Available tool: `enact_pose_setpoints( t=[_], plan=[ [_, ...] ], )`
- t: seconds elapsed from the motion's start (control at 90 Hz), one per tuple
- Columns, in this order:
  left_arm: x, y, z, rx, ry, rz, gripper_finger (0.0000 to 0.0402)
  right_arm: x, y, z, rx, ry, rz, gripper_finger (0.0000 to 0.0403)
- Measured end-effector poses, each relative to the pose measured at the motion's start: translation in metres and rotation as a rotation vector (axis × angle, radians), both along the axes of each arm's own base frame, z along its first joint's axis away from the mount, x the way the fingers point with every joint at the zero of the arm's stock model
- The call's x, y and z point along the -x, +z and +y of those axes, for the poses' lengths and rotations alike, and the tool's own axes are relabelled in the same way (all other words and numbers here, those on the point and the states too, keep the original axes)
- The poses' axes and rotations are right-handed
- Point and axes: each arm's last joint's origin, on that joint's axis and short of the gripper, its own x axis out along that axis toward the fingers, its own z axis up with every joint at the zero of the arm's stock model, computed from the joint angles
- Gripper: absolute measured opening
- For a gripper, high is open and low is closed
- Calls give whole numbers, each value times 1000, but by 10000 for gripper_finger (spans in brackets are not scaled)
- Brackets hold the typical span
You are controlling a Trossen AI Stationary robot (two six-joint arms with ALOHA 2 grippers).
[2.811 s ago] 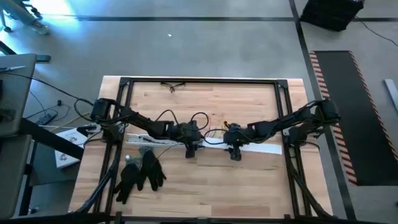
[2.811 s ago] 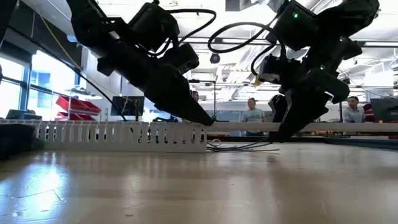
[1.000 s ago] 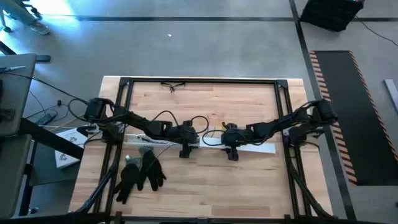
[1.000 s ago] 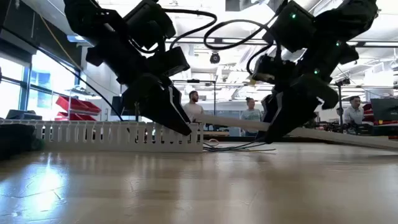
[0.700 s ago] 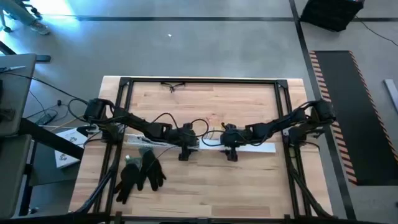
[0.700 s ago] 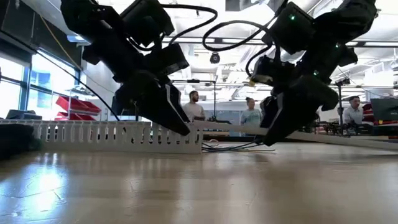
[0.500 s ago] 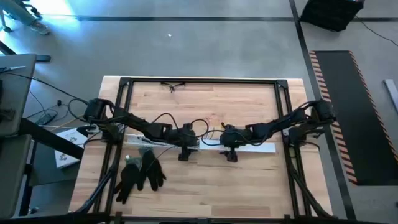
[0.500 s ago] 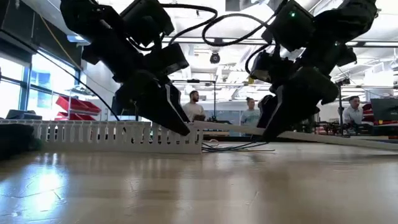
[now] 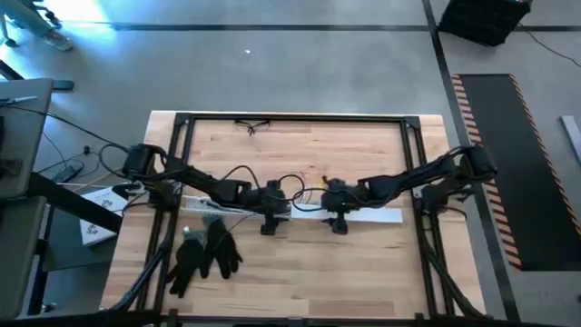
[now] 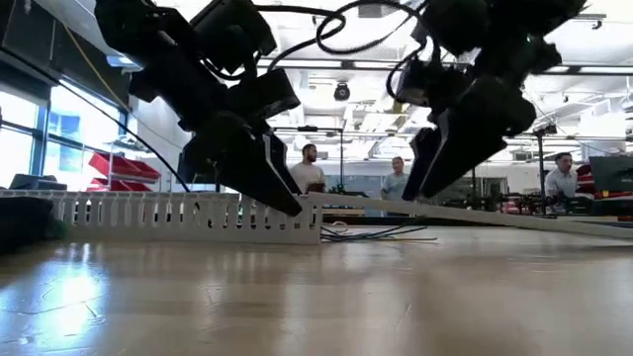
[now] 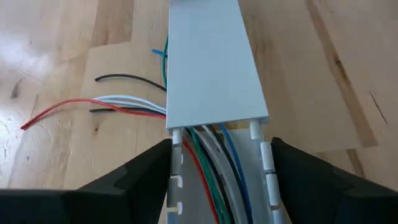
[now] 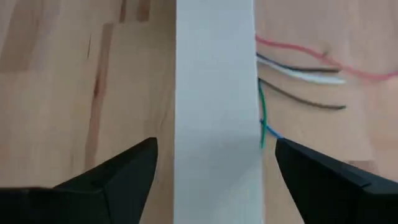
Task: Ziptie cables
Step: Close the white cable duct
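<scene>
Cables (image 11: 208,152) lying in the slotted channel (image 11: 264,163) between the left gripper (image 11: 221,163) fingers, closed on its side walls, right gripper (image 12: 216,163) fingers open astride the channel cover (image 12: 214,93)

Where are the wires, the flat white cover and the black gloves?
wires (image 11: 208,158): left wrist view, on the strands lying inside the channel.
flat white cover (image 11: 210,65): left wrist view, middle of its top face.
black gloves (image 9: 204,252): high view, on the palm.

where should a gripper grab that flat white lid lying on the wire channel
Grip the white lid across its narrow width, on its two long edges, coming down from above. It is long, flat and lies lengthwise over the slotted channel, with cables underneath.
</scene>
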Motion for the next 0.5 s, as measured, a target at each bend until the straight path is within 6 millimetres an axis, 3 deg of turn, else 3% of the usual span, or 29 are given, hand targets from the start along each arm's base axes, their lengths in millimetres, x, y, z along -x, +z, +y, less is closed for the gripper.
enact_pose_setpoints(
  t=[0.2, 0.5],
  plan=[
    [0, 0, 0, -2, 2, -3, 243, 17, 3, 13, 148, -39, 50, 312],
    [0, 0, 0, -2, 3, -5, 243, 50, -31, 10, 54, -163, 48, 312]
  ],
)
